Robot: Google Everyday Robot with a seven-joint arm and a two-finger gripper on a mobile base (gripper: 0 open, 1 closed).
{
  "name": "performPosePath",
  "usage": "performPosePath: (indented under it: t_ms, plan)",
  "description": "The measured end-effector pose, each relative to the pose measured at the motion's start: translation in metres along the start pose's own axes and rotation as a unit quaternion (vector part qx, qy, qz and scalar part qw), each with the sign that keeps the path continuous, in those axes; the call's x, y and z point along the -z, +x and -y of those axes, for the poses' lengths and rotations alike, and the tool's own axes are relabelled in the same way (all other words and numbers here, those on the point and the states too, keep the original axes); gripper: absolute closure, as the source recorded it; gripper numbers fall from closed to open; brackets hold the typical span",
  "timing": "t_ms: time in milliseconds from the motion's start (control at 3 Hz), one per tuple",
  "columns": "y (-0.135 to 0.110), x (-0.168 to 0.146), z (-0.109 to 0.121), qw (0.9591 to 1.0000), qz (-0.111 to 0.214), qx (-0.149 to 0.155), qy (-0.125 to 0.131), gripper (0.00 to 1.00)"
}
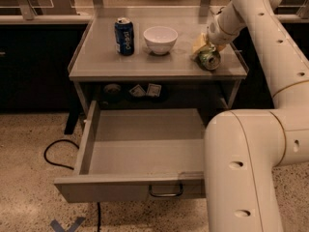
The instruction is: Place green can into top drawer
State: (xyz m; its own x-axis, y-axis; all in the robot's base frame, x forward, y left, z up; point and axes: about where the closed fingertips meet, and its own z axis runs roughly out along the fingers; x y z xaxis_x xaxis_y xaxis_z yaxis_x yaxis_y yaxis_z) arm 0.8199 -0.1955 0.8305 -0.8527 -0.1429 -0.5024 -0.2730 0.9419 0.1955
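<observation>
The green can (210, 60) lies on its side at the right end of the table top (101, 62), its silver top facing the camera. My gripper (206, 49) is down right over the can and touches or nearly touches its upper side; the wrist hides the contact. The top drawer (88, 144) is pulled out wide below the table, and nothing lies in the part that shows. Its wire handle (165, 193) shows on the front panel. My arm's large white link (241, 173) covers the drawer's right part.
A blue can (124, 36) stands upright at the table's back left, with a white bowl (161, 39) beside it. The yellow part at the left of my gripper is its own finger. Small items (146, 90) sit on the shelf under the table top. A black cable (55, 153) runs over the floor at the left.
</observation>
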Motion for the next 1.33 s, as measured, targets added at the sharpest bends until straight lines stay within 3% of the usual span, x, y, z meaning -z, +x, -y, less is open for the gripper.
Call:
performPosePath:
  t_ms: [333,667,1000,1333]
  plan:
    - [0.002,-0.001,0.001,1.0000,-0.002,0.003,0.000,1.00]
    - [0.016,0.015,0.005,0.9994,-0.019,0.028,0.006,1.00]
    - [0.036,0.105,0.009,0.9981,0.017,0.053,0.026,1.00]
    - [0.036,0.105,0.009,0.9981,0.017,0.053,0.026,1.00]
